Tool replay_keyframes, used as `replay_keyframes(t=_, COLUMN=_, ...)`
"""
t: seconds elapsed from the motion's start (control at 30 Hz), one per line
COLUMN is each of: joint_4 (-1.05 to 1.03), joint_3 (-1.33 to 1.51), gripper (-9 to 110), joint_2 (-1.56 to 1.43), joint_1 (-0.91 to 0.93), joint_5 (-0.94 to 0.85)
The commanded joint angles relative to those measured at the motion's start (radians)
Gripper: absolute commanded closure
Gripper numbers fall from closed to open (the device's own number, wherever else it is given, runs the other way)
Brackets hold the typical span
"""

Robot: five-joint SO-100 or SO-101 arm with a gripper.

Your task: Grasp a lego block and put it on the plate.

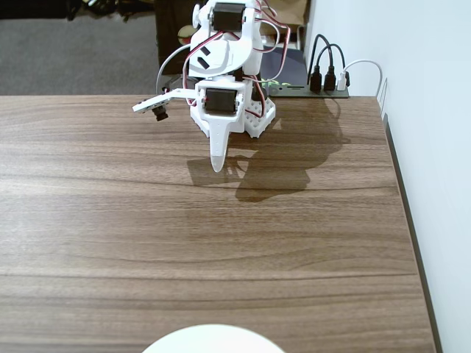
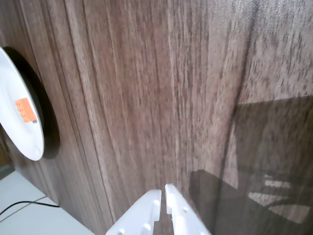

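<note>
In the wrist view the orange lego block [image 2: 25,110] lies on the white plate [image 2: 14,132] at the far left edge. In the fixed view only the plate's rim [image 1: 213,340] shows at the bottom edge; the block is out of view there. My white gripper [image 1: 218,163] hangs near the arm's base at the table's far side, fingers pointing down over bare wood. In the wrist view the gripper [image 2: 163,192] is shut and empty, its fingertips touching, well away from the plate.
The arm's base [image 1: 254,121] stands at the back of the wooden table [image 1: 221,243]. A strip with plugged cables [image 1: 327,81] lies at the back right. A white wall runs along the table's right edge [image 1: 408,220].
</note>
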State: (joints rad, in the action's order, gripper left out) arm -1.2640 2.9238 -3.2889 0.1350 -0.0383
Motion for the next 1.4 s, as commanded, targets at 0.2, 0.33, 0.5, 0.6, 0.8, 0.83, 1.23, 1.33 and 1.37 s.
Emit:
replay_keyframes(t=0.2, joint_4=-0.003, joint_3=-0.003, gripper=101, joint_2=0.0, joint_1=-0.003, joint_5=0.0)
replay_keyframes(t=0.33, joint_4=-0.003, joint_3=-0.003, gripper=101, joint_2=0.0, joint_1=-0.003, joint_5=0.0)
replay_keyframes(t=0.5, joint_4=-0.003, joint_3=-0.003, gripper=101, joint_2=0.0, joint_1=-0.003, joint_5=0.0)
replay_keyframes(t=0.6, joint_4=-0.003, joint_3=-0.003, gripper=101, joint_2=0.0, joint_1=-0.003, joint_5=0.0)
replay_keyframes(t=0.8, joint_4=-0.003, joint_3=-0.003, gripper=101, joint_2=0.0, joint_1=-0.003, joint_5=0.0)
replay_keyframes(t=0.83, joint_4=-0.003, joint_3=-0.003, gripper=101, joint_2=0.0, joint_1=-0.003, joint_5=0.0)
replay_keyframes(t=1.23, joint_4=-0.003, joint_3=-0.003, gripper=101, joint_2=0.0, joint_1=-0.041, joint_5=-0.031)
replay_keyframes(t=1.33, joint_4=-0.003, joint_3=-0.003, gripper=101, joint_2=-0.002, joint_1=-0.064, joint_5=-0.048)
replay_keyframes(t=1.37, joint_4=-0.003, joint_3=-0.003, gripper=101, joint_2=-0.002, joint_1=-0.064, joint_5=-0.049)
